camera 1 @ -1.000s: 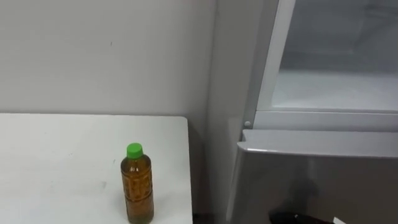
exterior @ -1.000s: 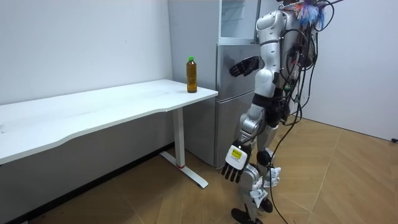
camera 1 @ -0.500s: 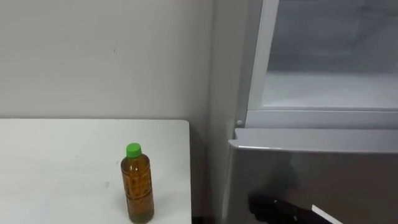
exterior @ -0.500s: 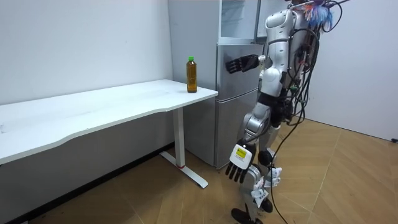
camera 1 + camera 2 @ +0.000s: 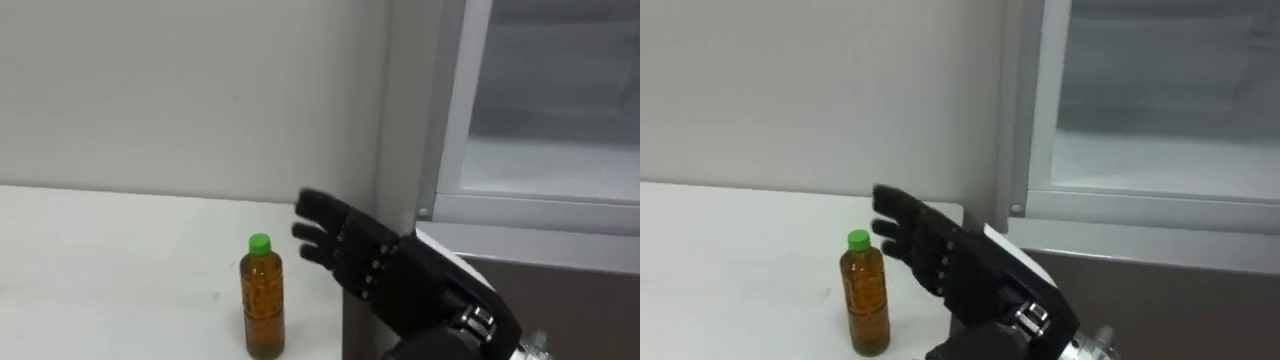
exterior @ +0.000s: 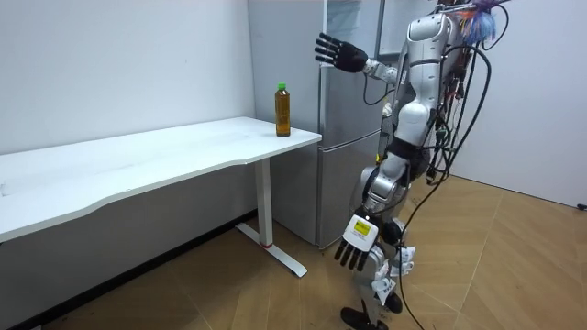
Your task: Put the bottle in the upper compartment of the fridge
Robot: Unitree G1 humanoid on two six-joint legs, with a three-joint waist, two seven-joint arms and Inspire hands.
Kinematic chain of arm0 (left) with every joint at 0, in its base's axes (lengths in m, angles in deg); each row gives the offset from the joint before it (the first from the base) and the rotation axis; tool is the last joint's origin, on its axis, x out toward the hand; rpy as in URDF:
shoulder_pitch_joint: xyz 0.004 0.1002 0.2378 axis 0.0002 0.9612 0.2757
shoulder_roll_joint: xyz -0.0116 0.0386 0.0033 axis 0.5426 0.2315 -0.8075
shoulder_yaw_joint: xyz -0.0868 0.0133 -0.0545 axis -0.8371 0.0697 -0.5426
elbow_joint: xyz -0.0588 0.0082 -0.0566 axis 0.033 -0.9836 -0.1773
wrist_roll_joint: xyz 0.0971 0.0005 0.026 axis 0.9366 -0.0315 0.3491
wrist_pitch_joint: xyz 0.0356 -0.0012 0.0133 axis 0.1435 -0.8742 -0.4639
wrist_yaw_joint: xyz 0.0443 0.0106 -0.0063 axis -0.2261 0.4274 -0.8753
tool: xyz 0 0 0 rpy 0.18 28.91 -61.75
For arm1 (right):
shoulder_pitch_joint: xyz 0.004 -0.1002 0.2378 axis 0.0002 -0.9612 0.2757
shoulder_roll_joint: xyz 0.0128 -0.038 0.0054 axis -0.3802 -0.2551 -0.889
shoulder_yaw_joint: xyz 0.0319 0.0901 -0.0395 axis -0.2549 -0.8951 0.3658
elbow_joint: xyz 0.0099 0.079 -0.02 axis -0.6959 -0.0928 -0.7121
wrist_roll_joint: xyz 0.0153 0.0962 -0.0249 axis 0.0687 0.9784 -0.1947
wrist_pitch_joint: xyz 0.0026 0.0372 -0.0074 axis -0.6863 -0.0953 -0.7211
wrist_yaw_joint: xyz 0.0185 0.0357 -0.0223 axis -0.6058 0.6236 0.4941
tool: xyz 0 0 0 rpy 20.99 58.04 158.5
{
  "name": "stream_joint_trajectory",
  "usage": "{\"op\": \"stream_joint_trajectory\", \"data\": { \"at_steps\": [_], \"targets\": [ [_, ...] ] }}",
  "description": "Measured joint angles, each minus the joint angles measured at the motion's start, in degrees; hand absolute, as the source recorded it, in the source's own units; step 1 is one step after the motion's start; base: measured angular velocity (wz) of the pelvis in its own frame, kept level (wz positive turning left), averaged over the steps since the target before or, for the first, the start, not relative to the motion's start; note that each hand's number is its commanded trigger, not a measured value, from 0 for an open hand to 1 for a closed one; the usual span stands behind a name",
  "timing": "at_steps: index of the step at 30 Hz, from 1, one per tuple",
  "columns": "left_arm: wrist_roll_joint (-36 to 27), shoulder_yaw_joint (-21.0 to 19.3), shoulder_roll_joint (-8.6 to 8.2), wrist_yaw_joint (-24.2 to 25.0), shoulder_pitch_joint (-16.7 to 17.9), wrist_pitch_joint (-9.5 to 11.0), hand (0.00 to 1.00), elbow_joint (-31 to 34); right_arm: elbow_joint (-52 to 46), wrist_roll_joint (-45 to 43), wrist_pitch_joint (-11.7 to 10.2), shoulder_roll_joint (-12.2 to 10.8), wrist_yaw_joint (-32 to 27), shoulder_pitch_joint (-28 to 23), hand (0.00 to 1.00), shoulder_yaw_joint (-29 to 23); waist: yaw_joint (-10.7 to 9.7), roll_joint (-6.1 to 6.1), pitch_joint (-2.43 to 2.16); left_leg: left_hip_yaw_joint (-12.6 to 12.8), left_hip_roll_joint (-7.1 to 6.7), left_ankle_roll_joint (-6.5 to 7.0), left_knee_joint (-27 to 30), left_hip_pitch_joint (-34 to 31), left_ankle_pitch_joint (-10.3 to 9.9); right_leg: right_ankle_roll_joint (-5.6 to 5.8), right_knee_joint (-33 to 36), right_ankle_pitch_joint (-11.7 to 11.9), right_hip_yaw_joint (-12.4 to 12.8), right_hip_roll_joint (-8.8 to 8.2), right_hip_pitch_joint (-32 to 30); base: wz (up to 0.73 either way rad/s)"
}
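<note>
A brown bottle [image 5: 262, 300] with a green cap stands upright near the right end of the white table [image 5: 100, 270]. My right hand [image 5: 350, 250] is raised just right of the bottle, open, fingers straight and spread toward the wall, not touching it. The upper fridge compartment [image 5: 545, 165] is open to the right, with a white inside and a bare shelf. In the room view the bottle [image 6: 282, 110] stands at the table end beside the fridge [image 6: 347, 147], my right hand [image 6: 337, 53] is held high, and my left hand [image 6: 356, 247] hangs open by my leg.
The grey fridge side [image 5: 405, 110] rises right beside the table's edge. A pale wall [image 5: 180, 90] stands behind the table. The lower fridge door [image 5: 590, 290] is shut. I stand on wooden floor [image 6: 495, 275] in front of the fridge.
My right hand has risen from low before the lower fridge door to the height of the bottle's cap and above. The view has shifted a little to the left.
</note>
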Motion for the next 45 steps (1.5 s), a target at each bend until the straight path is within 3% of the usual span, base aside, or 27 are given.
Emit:
{"op": "stream_joint_trajectory", "data": {
  "at_steps": [5,12,26,31,36,45],
  "targets": [
    [0.1,0.2,-0.02,0.0,-0.2,-0.8,0.0,0.2,0.7,0.3,0.0,0.0,-0.1,0.0,0.0,1.8,0.1,-0.46,0.46,0.0,-0.1,0.26,0.0,-0.8,-0.2,0.17,0.0,0.0,-0.1,-0.11,-0.2,0.03],
    [0.1,1.7,-0.01,0.1,-2.4,-1.8,0.0,0.2,1.8,0.3,0.0,0.1,-0.6,0.0,0.0,4.1,0.8,0.4,0.95,0.2,-0.18,0.27,-0.4,-0.7,-0.2,0.21,0.0,0.0,-0.1,-0.19,-0.4,0.0],
    [0.3,2.4,-0.12,0.8,-2.1,-2.0,0.0,0.2,1.9,0.8,0.0,0.0,-2.1,0.2,0.0,5.7,1.6,0.64,0.9,0.2,-0.31,0.38,-0.5,-0.9,-0.3,0.54,-0.2,-0.2,-1.3,-0.66,-0.4,0.02],
    [0.4,2.4,-0.2,-0.6,-2.2,-2.0,0.0,0.1,2.7,0.4,-1.3,-0.8,-6.3,0.2,0.0,5.7,1.5,0.81,0.85,0.2,-0.32,0.47,-0.6,-0.9,-0.3,0.56,-0.1,-0.2,-1.4,-0.72,-0.3,0.0],
    [0.3,2.3,-0.7,-1.5,-1.9,-1.9,0.0,0.2,2.7,-1.3,-2.7,-1.9,-13.2,0.2,0.0,5.7,1.5,1.19,0.48,0.2,-0.44,0.47,-0.9,-0.6,-0.3,0.57,0.0,-0.2,-1.6,-0.72,0.1,0.01],
    [1.4,2.3,-1.23,-1.6,-1.0,-1.0,0.0,0.2,3.0,-5.7,-6.9,-1.9,-25.7,0.2,0.0,5.2,1.2,1.36,0.61,0.0,-0.45,0.49,-0.6,0.3,-0.3,1.0,-0.9,-0.6,-1.9,-0.8,1.7,0.05]
  ]
}}
